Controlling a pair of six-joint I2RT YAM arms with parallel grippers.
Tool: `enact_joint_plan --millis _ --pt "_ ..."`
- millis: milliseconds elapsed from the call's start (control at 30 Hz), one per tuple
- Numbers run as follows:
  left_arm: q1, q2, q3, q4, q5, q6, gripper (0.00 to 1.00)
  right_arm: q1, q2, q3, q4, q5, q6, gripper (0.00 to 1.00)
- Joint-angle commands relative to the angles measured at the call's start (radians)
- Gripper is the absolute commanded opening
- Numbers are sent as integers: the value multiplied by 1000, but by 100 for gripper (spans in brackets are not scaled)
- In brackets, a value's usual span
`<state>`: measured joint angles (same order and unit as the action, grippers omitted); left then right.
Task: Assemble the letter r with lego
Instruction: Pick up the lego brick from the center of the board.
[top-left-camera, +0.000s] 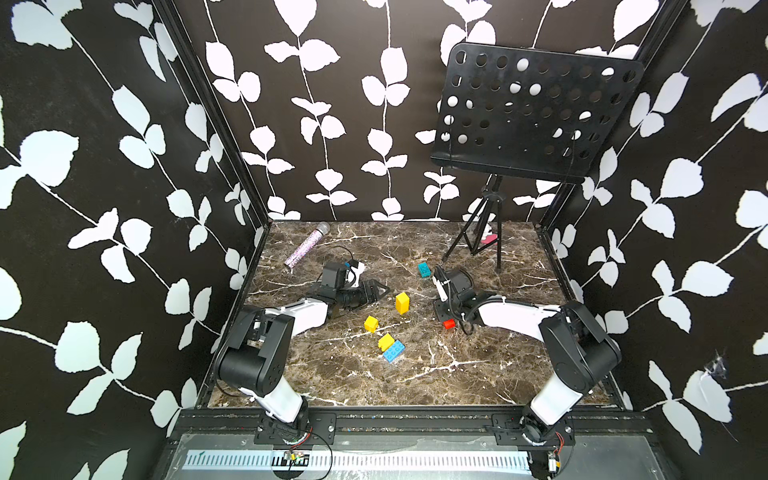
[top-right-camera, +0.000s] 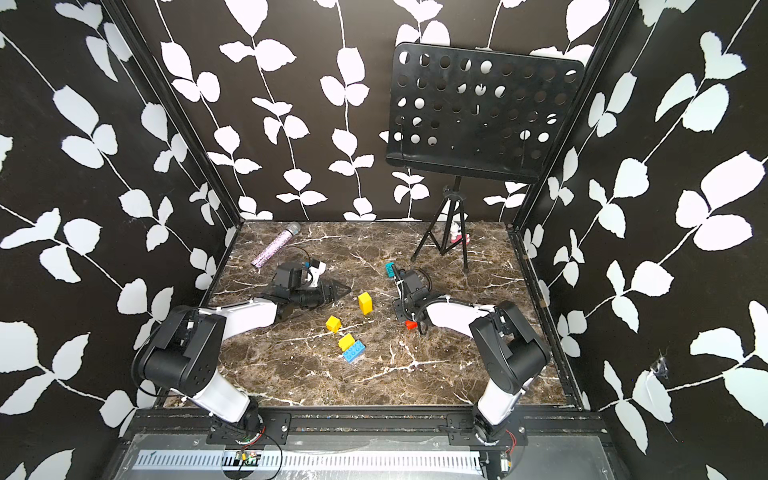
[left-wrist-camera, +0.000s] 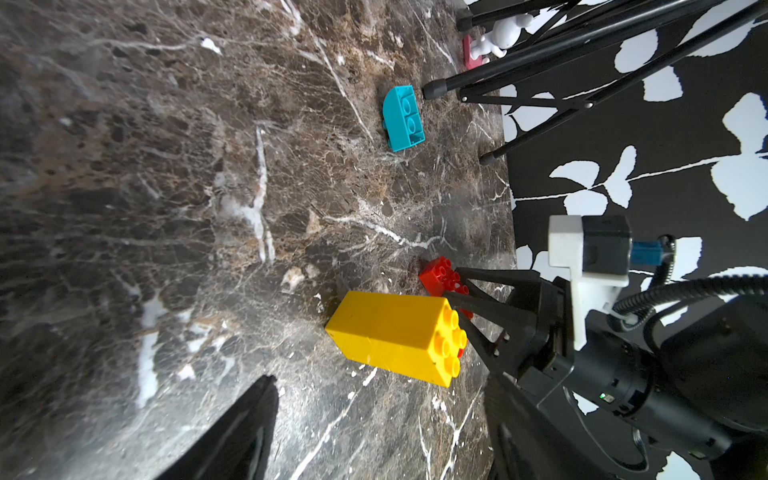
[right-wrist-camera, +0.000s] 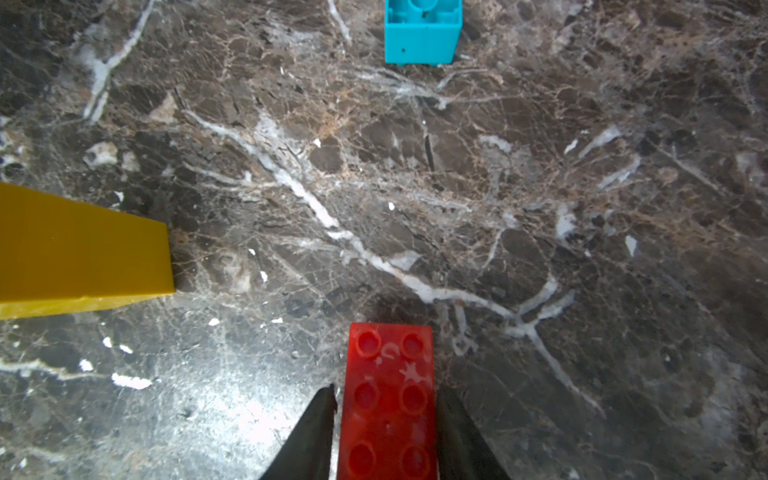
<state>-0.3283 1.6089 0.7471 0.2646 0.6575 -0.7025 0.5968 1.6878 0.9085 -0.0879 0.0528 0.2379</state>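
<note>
**Right gripper at the red brick, hold unproven**

Right gripper: its fingers bracket the red brick, one against the brick's side, the other a sliver off. Firmly pinched or not, I cannot tell. Left gripper: spread wide, empty, low over the table, near the yellow stack.

Risks, as I judge them:
- Only the fingertips meet the brick, and part of it juts past them. The plastic walls are smooth, so on a lift it may pivot or squirt out.
- Uneven contact could twist the brick out of line.
- The yellow stack stands upright and narrow between the two arms. A brush from either could topple it.

The lego:
- The red brick sits low under the right wrist. It is long, with paired rows of round studs, scuffed white. Whether it is clear of the table I cannot tell.
- The teal brick lies upside down, hollow base showing, near a stand leg.
- A lone yellow brick sits apart.
- A second yellow brick touches the blue brick.
- All are scattered, with no letter begun.
</note>
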Motion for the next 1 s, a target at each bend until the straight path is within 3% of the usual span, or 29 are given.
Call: enact_joint_plan --millis 0,400,700,967 --pt "5 2 4 14 15 10 80 4 8 8 -4 22 -3 37" --pt "4 -3 8 8 17 12 80 4 7 3 -20 28 -6 38" --pt "5 0 11 8 19 10 80 4 -16 13 -34 18 -7 29" --pt "6 -19 36 -46 7 39 80 5 -218 -2 -55 -63 -8 25"
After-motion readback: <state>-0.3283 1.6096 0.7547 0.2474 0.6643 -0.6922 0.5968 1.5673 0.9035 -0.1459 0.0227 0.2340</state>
